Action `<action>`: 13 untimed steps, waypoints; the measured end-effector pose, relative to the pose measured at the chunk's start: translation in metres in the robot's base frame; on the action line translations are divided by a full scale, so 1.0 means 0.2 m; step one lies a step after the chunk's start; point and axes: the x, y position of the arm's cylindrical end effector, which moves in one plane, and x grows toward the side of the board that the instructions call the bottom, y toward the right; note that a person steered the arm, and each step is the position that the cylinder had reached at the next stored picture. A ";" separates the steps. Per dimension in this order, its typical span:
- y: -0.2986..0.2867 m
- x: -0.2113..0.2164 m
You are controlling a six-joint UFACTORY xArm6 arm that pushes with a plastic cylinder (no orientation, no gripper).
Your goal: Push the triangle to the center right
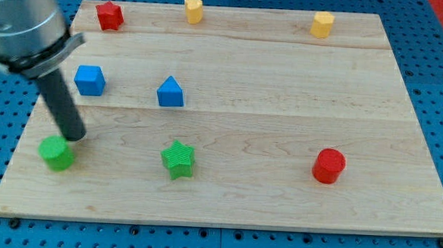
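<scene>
The blue triangle block sits left of the board's middle, in the upper half. My tip rests on the board at the view's left, well left of and below the triangle. It is just above the green block and below the blue cube. The rod rises from the tip to the view's top left corner.
A red star block lies at the top left, a yellow block at top centre, and a yellow hexagon block at top right. A green star block is at bottom centre, a red cylinder at bottom right. The wooden board lies on a blue pegboard.
</scene>
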 end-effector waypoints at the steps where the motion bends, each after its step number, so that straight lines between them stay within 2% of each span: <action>1: 0.00 -0.04; 2: 0.24 -0.25; 3: 0.54 -0.36; 4: 0.41 -0.44; 5: 0.50 -0.53; 7: 1.49 -0.50; 8: 1.60 -0.50; 10: 1.64 -0.33; 11: 1.89 -0.35; 12: 2.01 -0.45; 13: 1.89 -0.59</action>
